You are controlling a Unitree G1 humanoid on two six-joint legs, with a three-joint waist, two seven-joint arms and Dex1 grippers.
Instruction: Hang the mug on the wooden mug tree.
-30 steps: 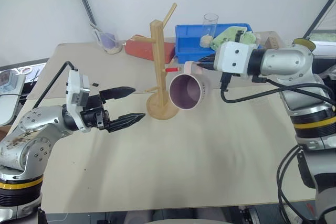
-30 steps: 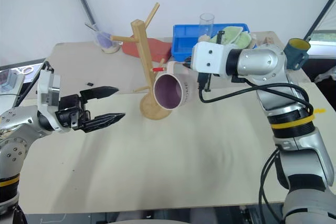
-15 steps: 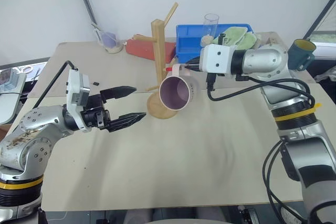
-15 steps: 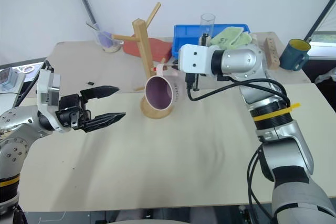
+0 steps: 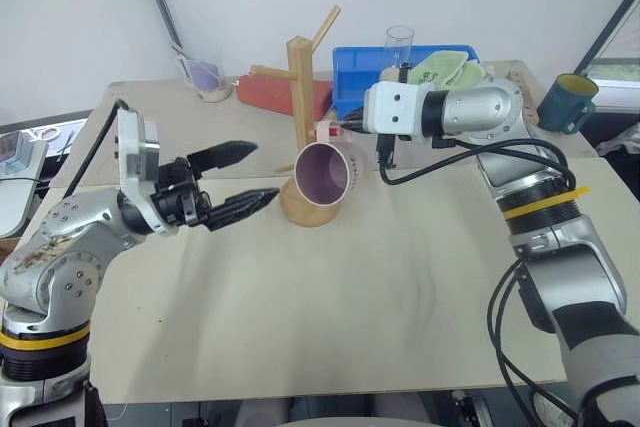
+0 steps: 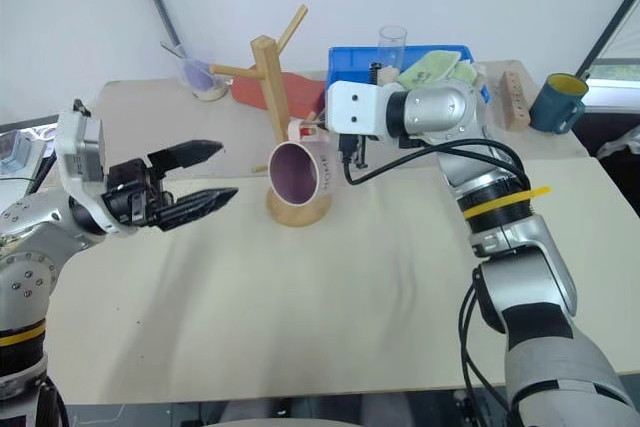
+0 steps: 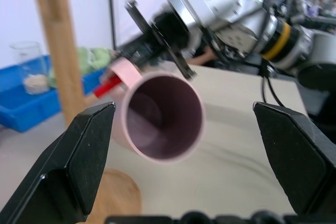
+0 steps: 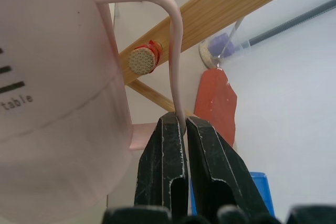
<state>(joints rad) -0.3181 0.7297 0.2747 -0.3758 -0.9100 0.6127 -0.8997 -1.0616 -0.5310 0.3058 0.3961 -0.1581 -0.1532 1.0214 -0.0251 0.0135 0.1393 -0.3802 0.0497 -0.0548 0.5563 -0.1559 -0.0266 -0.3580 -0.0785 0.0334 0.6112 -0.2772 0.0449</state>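
The right gripper (image 8: 181, 124) was clamped on the thin loop handle of the mug (image 5: 325, 169), which hung tilted above the table (image 5: 330, 297) with its dark purple mouth facing the camera, just in front of the post of the wooden mug tree (image 5: 300, 97). The red-tipped peg (image 8: 143, 59) sat inside the handle loop, though whether the handle actually rested on it could not be determined. The left gripper (image 5: 240, 179) hovered with its two black fingers spread apart and empty, pointing toward the mug and well to the left of the tree's round base.
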